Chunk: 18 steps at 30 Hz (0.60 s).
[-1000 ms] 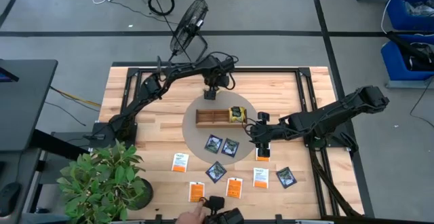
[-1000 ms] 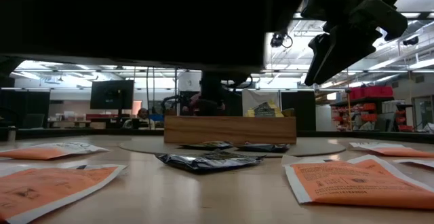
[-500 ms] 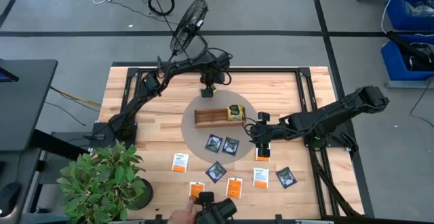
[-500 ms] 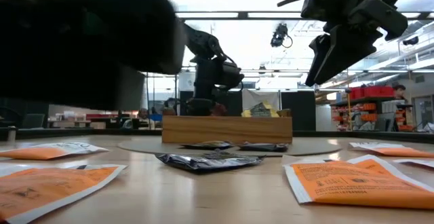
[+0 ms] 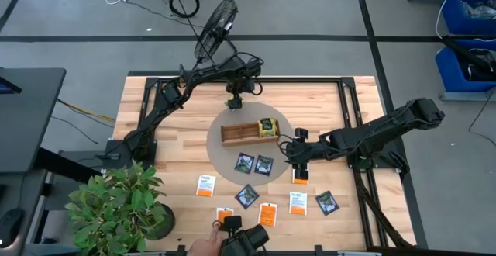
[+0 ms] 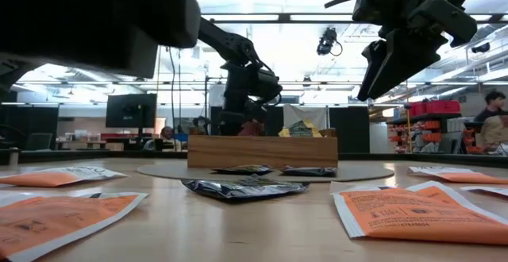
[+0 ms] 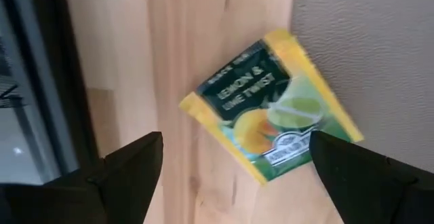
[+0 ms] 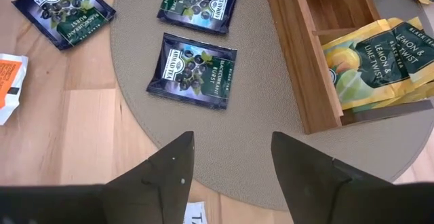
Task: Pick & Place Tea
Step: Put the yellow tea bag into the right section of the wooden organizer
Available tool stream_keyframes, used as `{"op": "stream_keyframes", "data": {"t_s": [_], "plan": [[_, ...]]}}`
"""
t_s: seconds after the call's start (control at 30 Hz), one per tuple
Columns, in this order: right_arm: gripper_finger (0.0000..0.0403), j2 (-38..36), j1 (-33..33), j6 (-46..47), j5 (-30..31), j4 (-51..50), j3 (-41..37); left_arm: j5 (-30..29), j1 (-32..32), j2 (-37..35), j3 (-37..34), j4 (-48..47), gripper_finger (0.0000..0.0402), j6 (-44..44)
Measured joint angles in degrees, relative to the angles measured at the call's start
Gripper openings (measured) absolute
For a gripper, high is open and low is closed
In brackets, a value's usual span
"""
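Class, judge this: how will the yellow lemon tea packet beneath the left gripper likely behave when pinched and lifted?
The lemon packet lies flat and thin, so it is probably light and bendy. Its glossy wrapper may slip between the open left gripper fingers.

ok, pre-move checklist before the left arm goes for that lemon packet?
1. Left gripper open, empty: ok.
2. Lemon packet lying flat between the fingers' line, half on the round mat: ok.
3. Wooden tray has free compartments; lemon packets fill one end: ok.
4. Right gripper open, empty, hovering over the blackcurrant packets, away from the left arm: ok.
5. Person's hand at the table's near edge with a camera: not ok.
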Motion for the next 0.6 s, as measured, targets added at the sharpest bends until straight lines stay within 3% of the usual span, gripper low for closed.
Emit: {"op": "stream_keyframes", "data": {"t_s": [0.3, 0.6], "plan": [[0.0205, 0.0, 0.0, 0.5, 0.1, 0.0, 0.0, 0.1, 2.3, 0.0, 0.0, 0.9, 0.0373, -0.5], [0.0205, 0.0, 0.0, 0.3, 0.1, 0.1, 0.0, 6.1, 3.6, 0.0, -3.3, -1.5, 0.0373, -0.8]]}}
